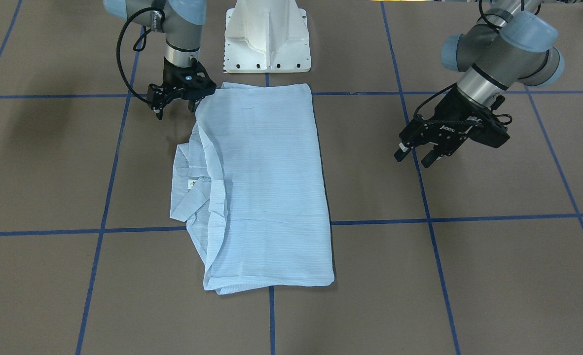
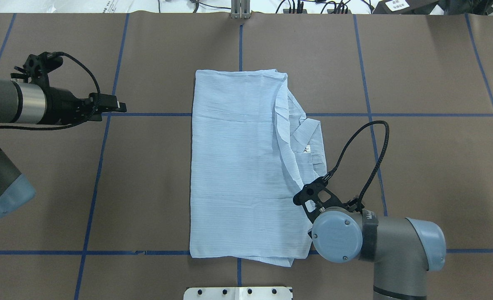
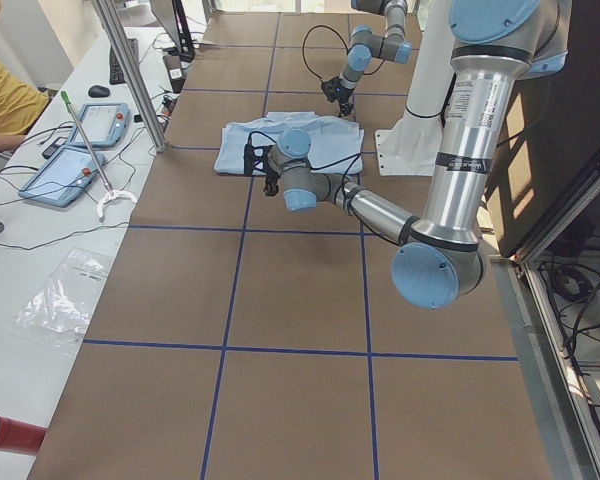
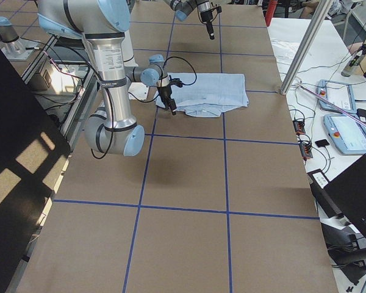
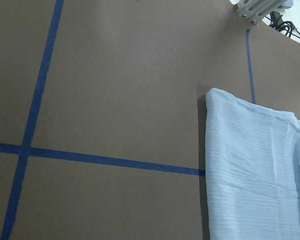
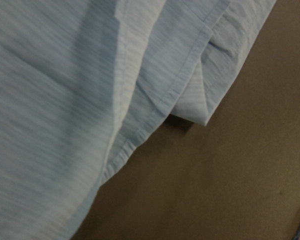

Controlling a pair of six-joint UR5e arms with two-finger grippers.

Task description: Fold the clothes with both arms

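Logger: Shirt (image 1: 267, 187), location?

Operator: Item one. It lies on the table (image 1: 50, 162), folded to one long panel, with the long axis running straight out from the white base (image 1: 267, 39). From my right gripper (image 1: 175, 109) it sits just beside the fingers, on the side toward the other arm. I cannot tell whether the near corner touches them. From my left gripper (image 1: 414, 159) it is well apart, across bare table.

Logger: Hands?

Operator: Both have their fingers spread and hold nothing. The right is much the nearer.

Logger: Condition?

Operator: Pale blue, finely striped, thin, mostly flat with faint creases. The collar (image 2: 309, 129) and neck label (image 2: 307, 148) stick out from under the panel on the right gripper's side, farther out along the edge. The layers there are uneven. My judgement is that the next fold turns on that ragged side: the right takes the near corner, and the left must travel in first.
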